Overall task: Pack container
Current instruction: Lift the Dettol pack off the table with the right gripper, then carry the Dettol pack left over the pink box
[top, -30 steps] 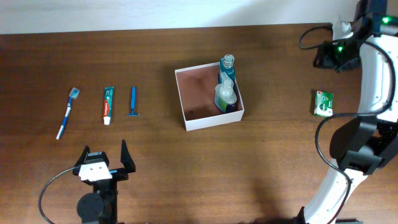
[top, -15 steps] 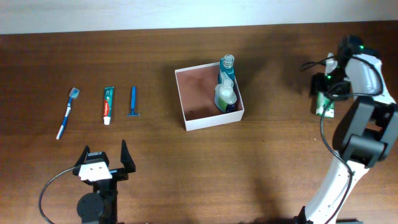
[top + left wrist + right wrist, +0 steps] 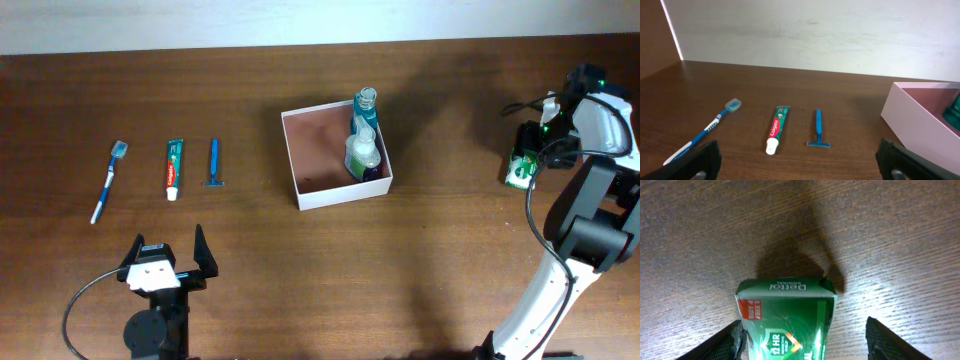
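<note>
Container point(image 3: 345, 194) apart; right pincer point(image 3: 810, 340) (partly open) astride soap box point(image 3: 785, 315).

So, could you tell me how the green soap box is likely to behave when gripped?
The soap box is a flat-faced carton, so it probably won't roll. Its glossy print may be slightly slippery. Thin card could dent if the right gripper, open astride it, squeezes hard.
</note>
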`<state>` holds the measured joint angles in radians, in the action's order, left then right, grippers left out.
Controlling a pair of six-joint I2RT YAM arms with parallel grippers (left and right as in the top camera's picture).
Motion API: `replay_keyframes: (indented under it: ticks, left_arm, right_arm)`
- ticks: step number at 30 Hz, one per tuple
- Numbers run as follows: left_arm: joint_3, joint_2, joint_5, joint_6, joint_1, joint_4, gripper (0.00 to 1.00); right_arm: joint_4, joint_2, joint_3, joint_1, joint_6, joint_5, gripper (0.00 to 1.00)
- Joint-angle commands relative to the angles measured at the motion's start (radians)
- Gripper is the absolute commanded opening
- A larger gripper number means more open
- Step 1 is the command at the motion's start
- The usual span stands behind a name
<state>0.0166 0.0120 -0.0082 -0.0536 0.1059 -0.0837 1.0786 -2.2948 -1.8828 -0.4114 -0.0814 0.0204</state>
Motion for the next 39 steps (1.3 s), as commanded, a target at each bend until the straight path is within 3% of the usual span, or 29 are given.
replay_keyframes:
  ticks: [1, 13, 19, 28, 31, 39]
  left_arm:
    - [-0.008, -0.007, -0.007, -0.010, 0.000, 0.001, 0.99]
    - [-0.008, -0.007, -0.007, -0.010, 0.000, 0.001, 0.99]
    - [-0.008, -0.007, -0.007, -0.010, 0.000, 0.001, 0.99]
    - [-0.008, -0.007, -0.006, -0.010, 0.000, 0.001, 0.99]
    - [-0.008, -0.007, -0.007, -0.010, 0.000, 0.001, 0.99]
    - [-0.008, -0.007, -0.007, -0.010, 0.000, 0.001, 0.99]
  right_arm:
    - [-0.015, -0.020, 0.031, 0.007, 0.009, 0.036, 0.70]
    - [-0.063, -0.021, 0.085, 0.007, 0.039, 0.059, 0.68]
    - [-0.071, -0.020, 0.112, 0.007, 0.039, 0.061, 0.61]
    - [-0.058, -0.019, 0.098, 0.007, 0.039, 0.069, 0.18]
    - [-0.016, -0.017, 0.053, 0.007, 0.039, 0.115, 0.13]
    - [0.203, -0.006, -0.259, 0.009, 0.039, 0.330, 0.17]
